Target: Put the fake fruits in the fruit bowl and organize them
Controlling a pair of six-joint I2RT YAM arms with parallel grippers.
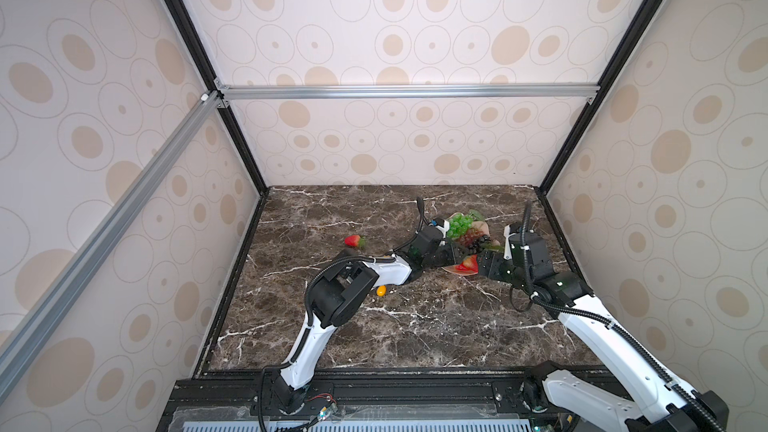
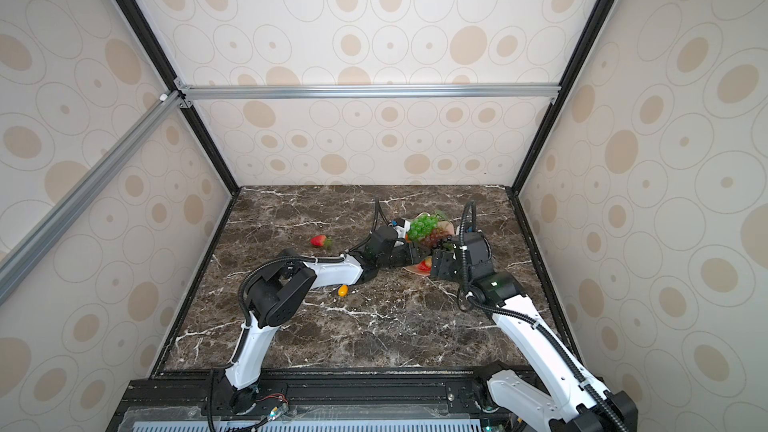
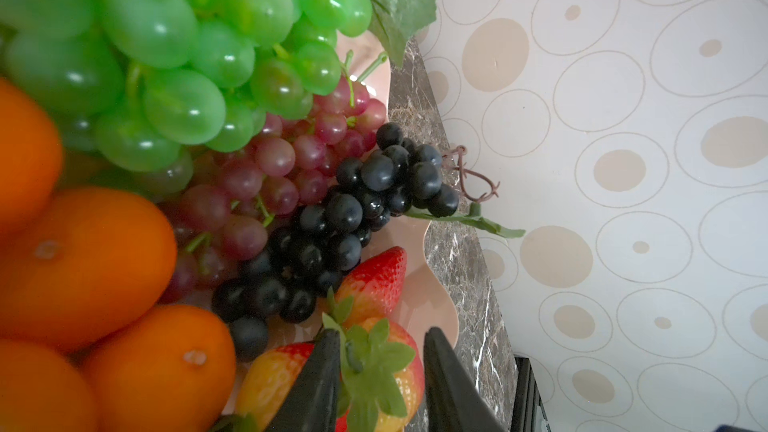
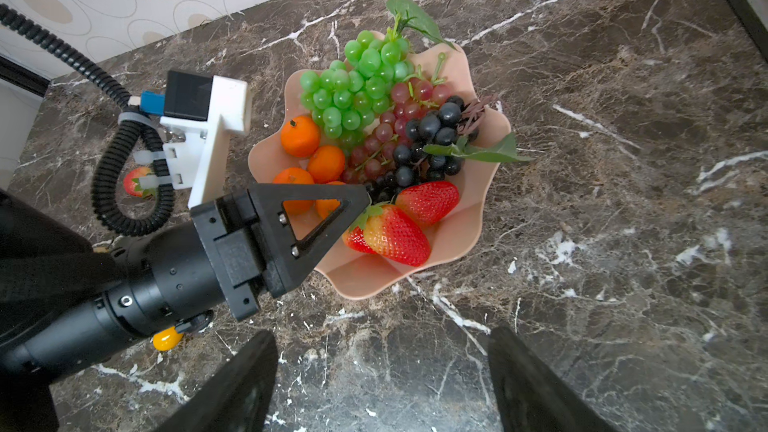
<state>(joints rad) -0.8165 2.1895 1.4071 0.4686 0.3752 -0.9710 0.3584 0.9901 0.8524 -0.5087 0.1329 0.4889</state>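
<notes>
The pink wavy fruit bowl holds green grapes, red-purple grapes, black grapes, several tangerines and strawberries. My left gripper reaches into the bowl from its left side, jaws parted on either side of a strawberry that lies in the bowl. My right gripper hovers open over bare marble just in front of the bowl, nothing between its fingers. On the table lie a strawberry and a kumquat, left of the bowl.
The bowl sits at the table's back right, near the right wall. The left forearm stretches across the marble table just above the kumquat. Patterned walls with black frame posts enclose three sides.
</notes>
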